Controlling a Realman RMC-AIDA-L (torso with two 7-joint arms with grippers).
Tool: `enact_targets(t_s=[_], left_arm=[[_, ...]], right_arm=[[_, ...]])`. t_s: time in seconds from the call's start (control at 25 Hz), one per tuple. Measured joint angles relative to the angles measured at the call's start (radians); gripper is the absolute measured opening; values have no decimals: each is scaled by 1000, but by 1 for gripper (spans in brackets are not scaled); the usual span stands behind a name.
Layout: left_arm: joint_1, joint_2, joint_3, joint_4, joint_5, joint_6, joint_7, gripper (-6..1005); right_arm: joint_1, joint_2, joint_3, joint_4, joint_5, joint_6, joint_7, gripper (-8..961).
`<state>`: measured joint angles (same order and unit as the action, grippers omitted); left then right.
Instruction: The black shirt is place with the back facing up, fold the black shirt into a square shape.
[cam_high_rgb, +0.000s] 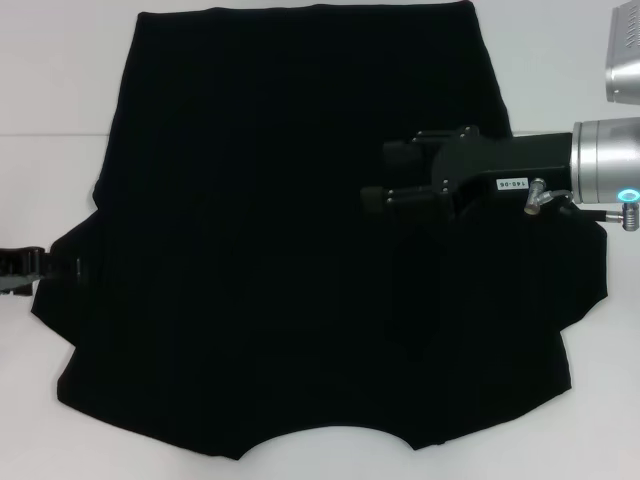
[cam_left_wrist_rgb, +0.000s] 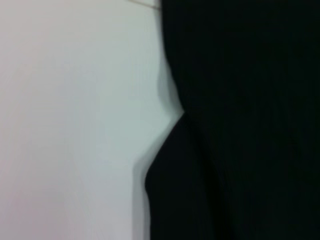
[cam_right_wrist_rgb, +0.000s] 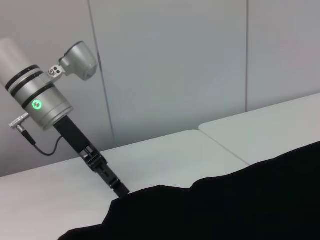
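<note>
While the black shirt (cam_high_rgb: 300, 260) lies spread nearly flat across the white bench (cam_high_rgb: 50, 70) with no clear fold yet, I see my left gripper (cam_high_rgb: 25, 268) at its left sleeve, fingers hidden, and my right gripper (cam_high_rgb: 385, 172) hovering parted above, holding nothing.

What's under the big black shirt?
The black shirt lies spread on a white table, which shows around its edges. Anything else beneath is covered. The right gripper is over it; the left gripper is at its left sleeve.
</note>
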<state>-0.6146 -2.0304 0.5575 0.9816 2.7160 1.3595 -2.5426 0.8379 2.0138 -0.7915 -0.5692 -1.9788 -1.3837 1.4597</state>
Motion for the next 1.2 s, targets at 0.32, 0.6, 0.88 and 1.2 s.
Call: enact_targets(t_s=[0.32, 0.6, 0.88, 1.2], left_arm=[[1, -4, 21, -3, 24, -33, -46, 875], [-1, -4, 22, -27, 33, -50, -67, 876], [2, -4, 22, -42, 34, -72, -68, 876], [0, -4, 22, -67, 34, -86, -65, 876]], right_arm=[[1, 2, 0, 0, 0, 6, 0, 815], [-3, 4, 2, 0, 2, 15, 2, 814], [-4, 5, 2, 0, 2, 13, 0, 814], [-7, 6, 2, 0, 2, 13, 0, 814]])
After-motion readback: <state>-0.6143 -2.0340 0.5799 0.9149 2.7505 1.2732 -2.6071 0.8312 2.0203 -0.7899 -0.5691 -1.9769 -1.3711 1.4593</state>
